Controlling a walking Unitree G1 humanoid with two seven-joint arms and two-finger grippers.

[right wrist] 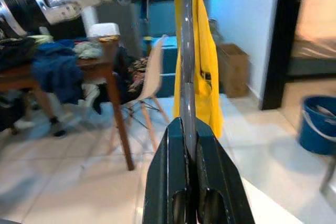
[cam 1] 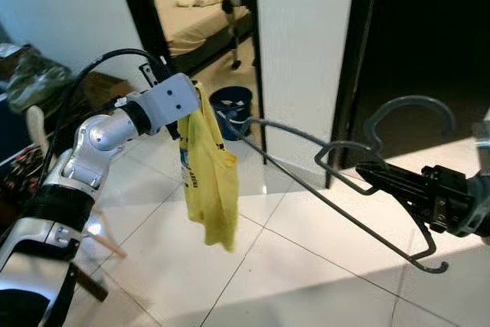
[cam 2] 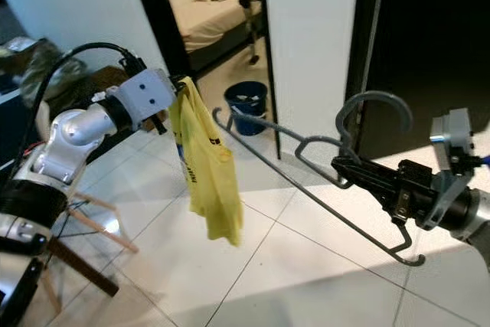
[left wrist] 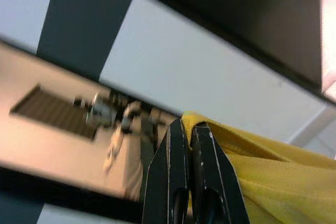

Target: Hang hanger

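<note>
A yellow shirt (cam 1: 208, 178) hangs limp from my left gripper (left wrist: 189, 129), which is raised at chest height on the left and shut on the cloth's top edge. My right gripper (cam 1: 367, 172) reaches in from the right and is shut on the neck of a grey hanger (cam 1: 306, 181). The hanger's hook (cam 1: 406, 105) curves up above the fingers. One hanger arm points toward the shirt and ends a short way to its right, not touching it. In the right wrist view the hanger bar (right wrist: 187, 51) runs straight ahead in front of the shirt (right wrist: 202, 61).
A white wall pillar (cam 1: 302, 51) stands behind the hanger, with a dark opening (cam 1: 413, 36) to its right. A blue bucket (cam 1: 232, 105) sits on the tiled floor by a doorway to a bedroom (cam 1: 195, 21). A cluttered wooden table (right wrist: 63, 69) and chair (right wrist: 152, 77) stand at my left.
</note>
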